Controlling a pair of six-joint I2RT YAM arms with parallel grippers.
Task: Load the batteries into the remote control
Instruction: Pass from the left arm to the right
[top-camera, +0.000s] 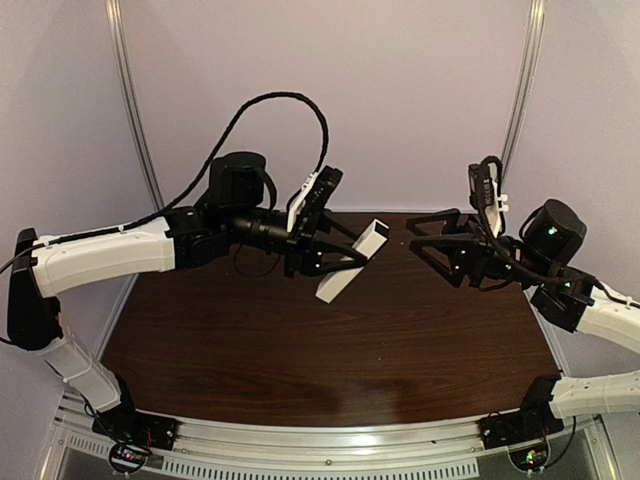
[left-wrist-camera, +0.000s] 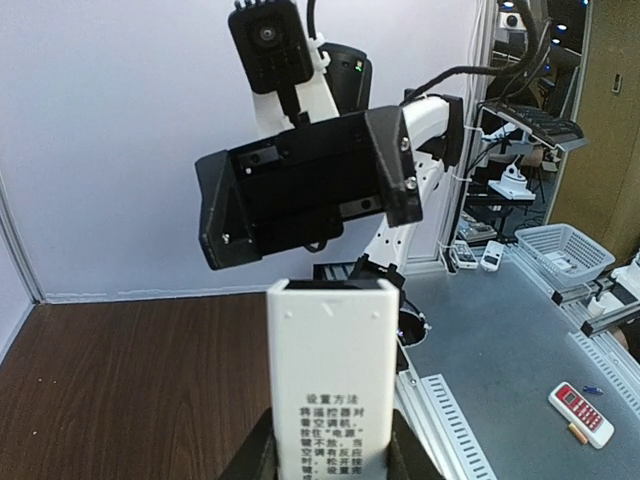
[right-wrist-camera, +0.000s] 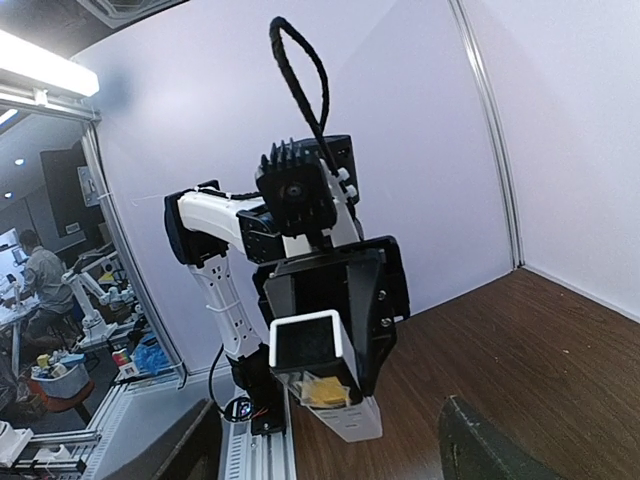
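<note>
The remote (top-camera: 368, 241) is off the surface (top-camera: 300, 360), held in the air by the left gripper (top-camera: 343, 257). The fingers (left-wrist-camera: 256, 458) are clamped on its long sides near the middle. In the top view it lies on a slant over the far middle of the surface, with its low end toward the near left. Its high end points at the right gripper (top-camera: 412, 236), with a clear gap between the two.

The remote is a long, slim white bar with square corners. The left wrist view shows one broad face (left-wrist-camera: 332, 350). That face is plain white on the upper part, with two tiny dimples near the top corners. Lower down is a block of small dark Chinese print, and a thin dark line runs along the top edge.

The right wrist view looks at the free end (right-wrist-camera: 309, 343). A white rim frames a dark rectangular window there, so this end is closed. Just below it, on the under face, is a small yellowish patch (right-wrist-camera: 325, 392); what it is cannot be told.

The right gripper hangs level with the remote and faces it. Its fingers (right-wrist-camera: 487, 447) are spread wide apart and hold nothing. In the left wrist view they stand as two black wedges on either side of a dark body (left-wrist-camera: 300, 195), directly beyond the remote's top end and not touching it.
</note>
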